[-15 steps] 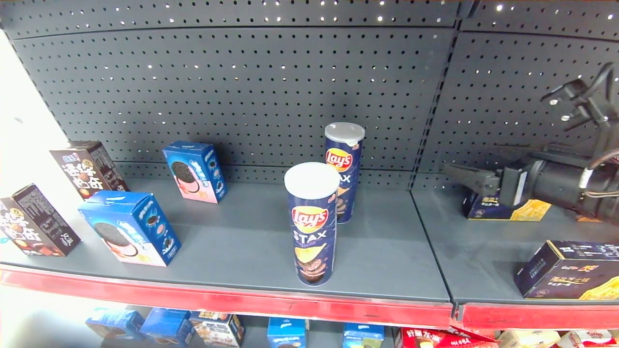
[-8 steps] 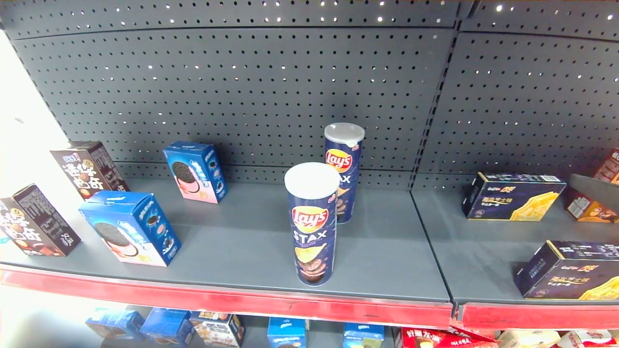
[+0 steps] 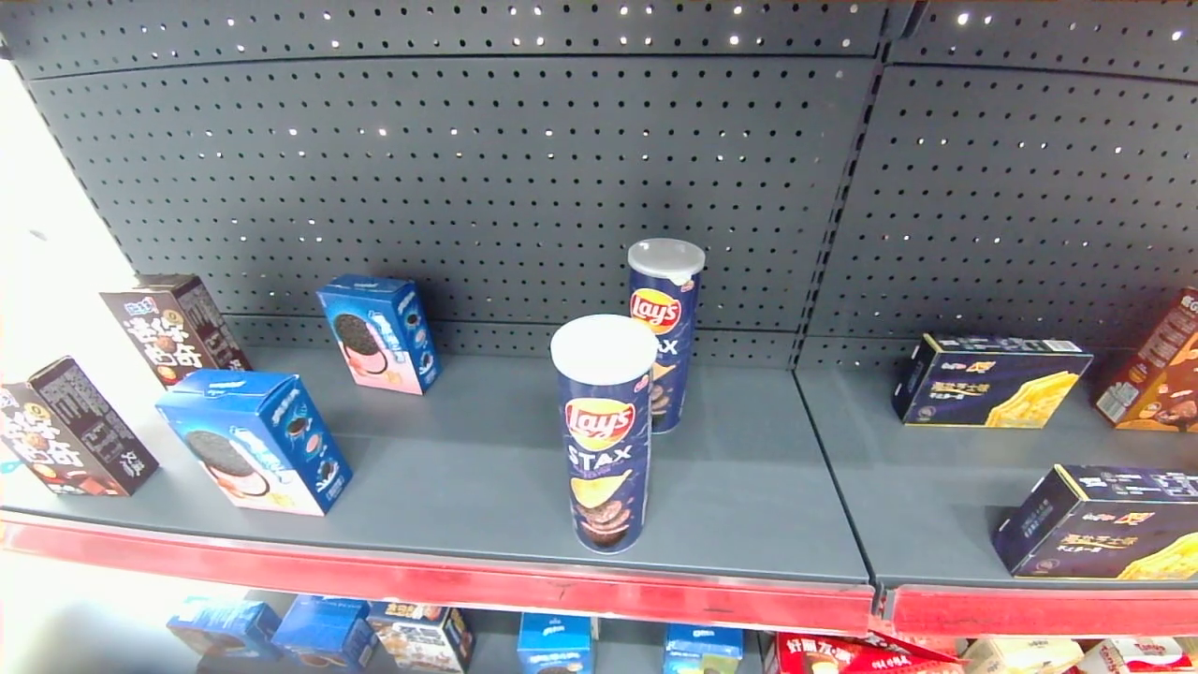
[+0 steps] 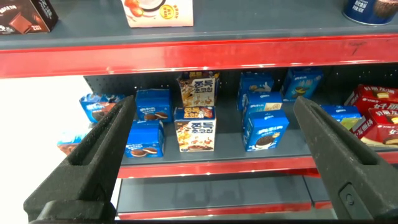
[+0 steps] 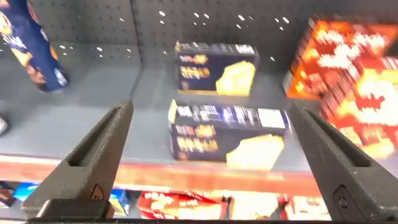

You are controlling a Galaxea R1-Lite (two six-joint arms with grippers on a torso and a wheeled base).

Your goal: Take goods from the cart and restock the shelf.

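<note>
Two tall dark-blue chip cans stand on the grey shelf (image 3: 449, 468), one near the front edge (image 3: 606, 431) and one behind it (image 3: 664, 328). My right gripper (image 5: 211, 109) is open and empty, held in front of the shelf's right section, facing a dark-blue cracker box (image 5: 227, 134) at the front and a second one (image 5: 214, 68) behind it. My left gripper (image 4: 212, 102) is open and empty, lower down, facing the shelf below, where several blue cookie boxes (image 4: 267, 127) stand.
Two blue cookie boxes (image 3: 253, 440) and two dark brown boxes (image 3: 75, 426) stand on the shelf's left part. Orange-red boxes (image 5: 354, 81) stand at the far right. A red rail (image 3: 449, 580) runs along the shelf front. Bare shelf lies around the cans.
My right arm, stretched over the right shelf section a second ago, has pulled back to the right and left the head view. The goods on the shelf have not moved.
</note>
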